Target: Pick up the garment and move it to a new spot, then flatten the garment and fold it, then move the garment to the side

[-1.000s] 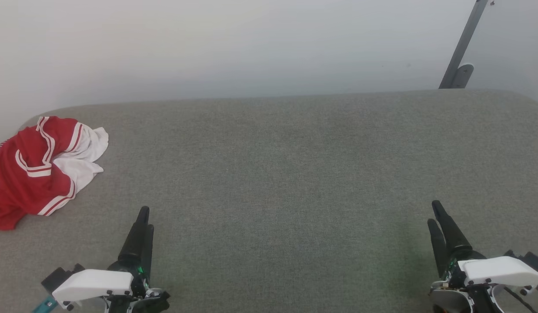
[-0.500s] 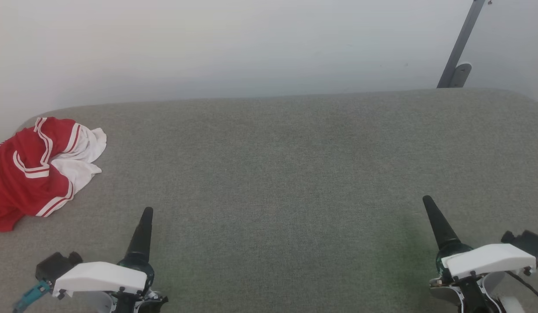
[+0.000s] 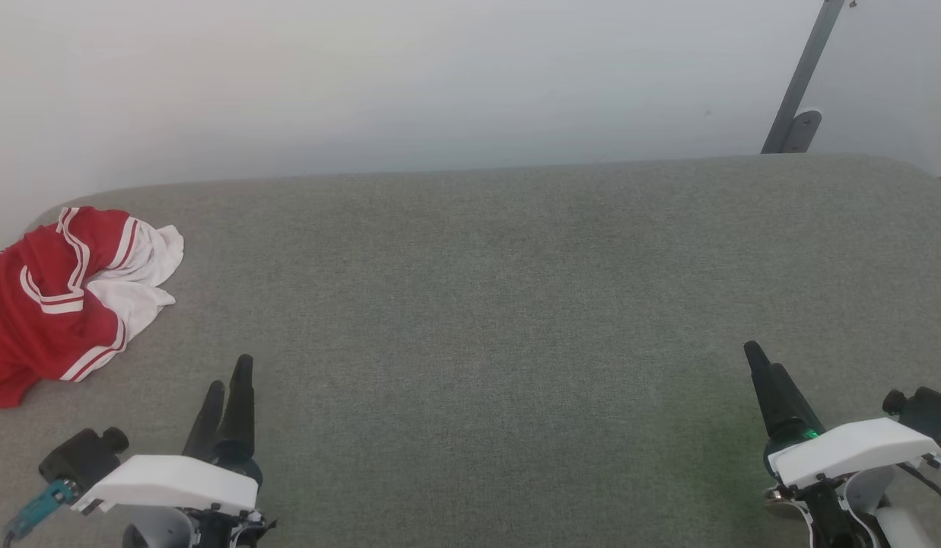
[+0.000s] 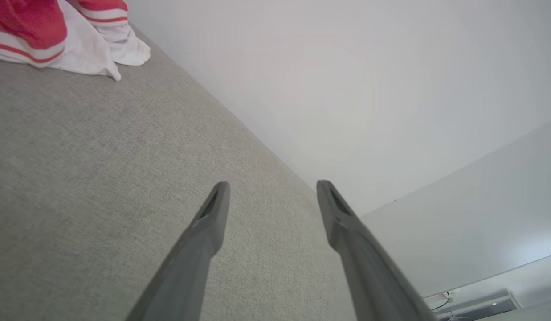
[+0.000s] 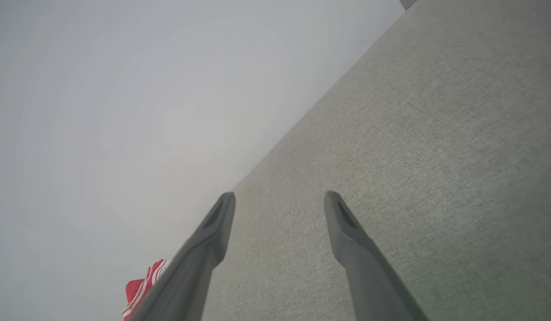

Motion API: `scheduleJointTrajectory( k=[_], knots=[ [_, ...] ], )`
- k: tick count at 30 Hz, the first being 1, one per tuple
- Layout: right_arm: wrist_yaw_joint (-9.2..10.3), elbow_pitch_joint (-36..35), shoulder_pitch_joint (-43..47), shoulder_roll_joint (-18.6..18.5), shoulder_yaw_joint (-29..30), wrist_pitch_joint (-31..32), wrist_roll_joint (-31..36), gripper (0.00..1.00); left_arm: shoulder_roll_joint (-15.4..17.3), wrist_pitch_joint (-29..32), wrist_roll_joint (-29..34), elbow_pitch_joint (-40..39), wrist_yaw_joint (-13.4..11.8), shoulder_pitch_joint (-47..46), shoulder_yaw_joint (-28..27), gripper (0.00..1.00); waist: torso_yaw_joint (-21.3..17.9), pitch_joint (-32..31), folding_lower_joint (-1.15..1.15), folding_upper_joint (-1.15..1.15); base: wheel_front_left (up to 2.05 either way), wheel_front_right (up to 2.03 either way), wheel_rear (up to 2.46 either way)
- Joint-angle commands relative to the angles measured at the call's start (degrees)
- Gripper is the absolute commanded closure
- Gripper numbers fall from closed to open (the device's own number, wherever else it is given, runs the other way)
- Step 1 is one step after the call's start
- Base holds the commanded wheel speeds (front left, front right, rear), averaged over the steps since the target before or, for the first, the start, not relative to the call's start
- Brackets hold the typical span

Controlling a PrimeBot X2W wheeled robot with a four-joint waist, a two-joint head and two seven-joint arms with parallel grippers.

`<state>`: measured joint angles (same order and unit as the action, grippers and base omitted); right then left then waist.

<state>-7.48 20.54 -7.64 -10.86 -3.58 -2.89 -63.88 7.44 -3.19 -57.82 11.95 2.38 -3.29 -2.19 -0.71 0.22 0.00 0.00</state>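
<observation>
The garment [image 3: 52, 304] lies crumpled at the far left edge of the grey fabric surface [image 3: 470, 289], red with white sleeves and striped trim; part of it runs out of the head view. It also shows as the garment [image 4: 34, 26] at the top left of the left wrist view and the garment [image 5: 139, 290] behind a finger in the right wrist view. My left gripper [image 3: 230, 377] hovers low at the lower left, to the right of and nearer than the garment, open and empty [image 4: 271, 187]. Far off at the lower right, my right gripper [image 3: 761, 358] is open and empty too [image 5: 279, 196].
A pale wall [image 3: 364, 76] rises behind the surface's far edge. A grey metal post [image 3: 801, 84] leans at the back right. The surface has rounded corners at the far left and far right.
Both grippers have rolled about their wrists. The garment lies as before; the camera has shifted slightly.
</observation>
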Motion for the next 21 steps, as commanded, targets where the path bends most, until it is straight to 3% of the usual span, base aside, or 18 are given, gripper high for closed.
scheduleJointTrajectory(
  k=[1,21],
  knots=[
    [-0.01,-0.48,-1.7,-0.75,-0.47,-0.78,1.91,0.0,0.62,-0.74,2.47,-1.29,0.54,0.15,-0.47,0.0,-0.01,-0.01,0.0,0.0,0.0,0.0,0.0],
    [-0.01,0.33,-1.92,-3.22,-1.04,-4.4,12.9,0.0,-0.66,-4.12,15.85,-2.89,3.41,2.02,-3.59,0.0,-0.13,0.08,0.0,0.0,0.0,0.0,0.0]
  ],
)
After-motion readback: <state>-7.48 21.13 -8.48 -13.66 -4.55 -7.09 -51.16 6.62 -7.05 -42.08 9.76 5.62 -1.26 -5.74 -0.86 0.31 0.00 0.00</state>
